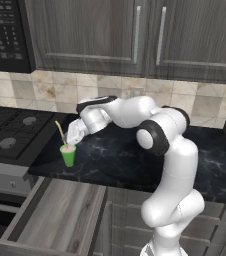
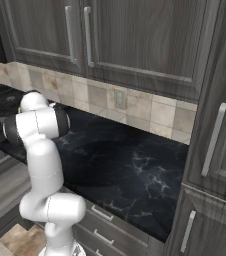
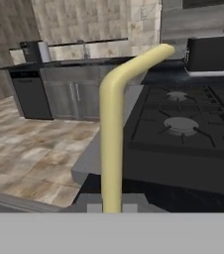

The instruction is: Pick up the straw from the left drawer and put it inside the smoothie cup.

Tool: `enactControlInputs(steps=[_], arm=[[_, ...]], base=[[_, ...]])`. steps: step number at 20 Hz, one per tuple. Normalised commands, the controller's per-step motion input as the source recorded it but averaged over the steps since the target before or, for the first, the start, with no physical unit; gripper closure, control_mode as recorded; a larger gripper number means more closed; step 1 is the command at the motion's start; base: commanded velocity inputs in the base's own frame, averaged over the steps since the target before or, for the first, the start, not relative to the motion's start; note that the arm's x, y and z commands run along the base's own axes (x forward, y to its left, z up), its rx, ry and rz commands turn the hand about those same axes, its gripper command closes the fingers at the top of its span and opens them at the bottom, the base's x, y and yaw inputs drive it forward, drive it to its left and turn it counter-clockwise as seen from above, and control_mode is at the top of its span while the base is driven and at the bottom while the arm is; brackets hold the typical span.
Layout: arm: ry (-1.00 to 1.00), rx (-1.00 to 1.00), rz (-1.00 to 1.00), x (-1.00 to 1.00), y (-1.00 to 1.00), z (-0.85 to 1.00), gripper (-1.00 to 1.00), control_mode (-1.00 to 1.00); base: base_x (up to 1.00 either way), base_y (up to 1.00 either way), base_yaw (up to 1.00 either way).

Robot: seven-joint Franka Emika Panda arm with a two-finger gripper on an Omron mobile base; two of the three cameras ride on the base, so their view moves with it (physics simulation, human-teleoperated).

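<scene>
The straw [image 1: 60,131] is thin and pale yellow, with a bend near its top. It looks very light, and it may be smooth and slippery, so a hard squeeze could crush it and a loose one could let it slide. The best place to hold it is on the straight part below the bend, and that seems to be where the robot has it. The gripper [image 1: 73,137] is pinched nearly all the way shut on the straw. In the hand view the straw [image 3: 111,144] comes up right between the two grey tips and then bends off to one side, so it sits in the middle of the grip. From the left, the straw stands tilted over the little green cup [image 1: 68,155] on the dark counter [image 1: 125,160], next to the stove [image 1: 15,132]. Its low end is at the pink top of the cup, but I cannot tell if it is really inside yet. The big drawer [image 1: 60,215] below the counter is pulled open, and I see only its wooden bottom.
</scene>
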Motion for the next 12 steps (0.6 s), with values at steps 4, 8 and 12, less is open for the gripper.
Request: enactControlInputs(steps=[4,8,12], arm=[[-0.05,0.04,0.00,0.13,0.00,-0.14,1.00,-1.00],[0.00,0.03,0.00,0.00,0.00,0.00,1.00,-1.00],[0.03,0.00,0.00,-0.09,0.00,0.00,1.00,-1.00]], base=[[0.00,0.00,0.00],[0.00,0.00,0.00],[0.00,0.00,0.00]])
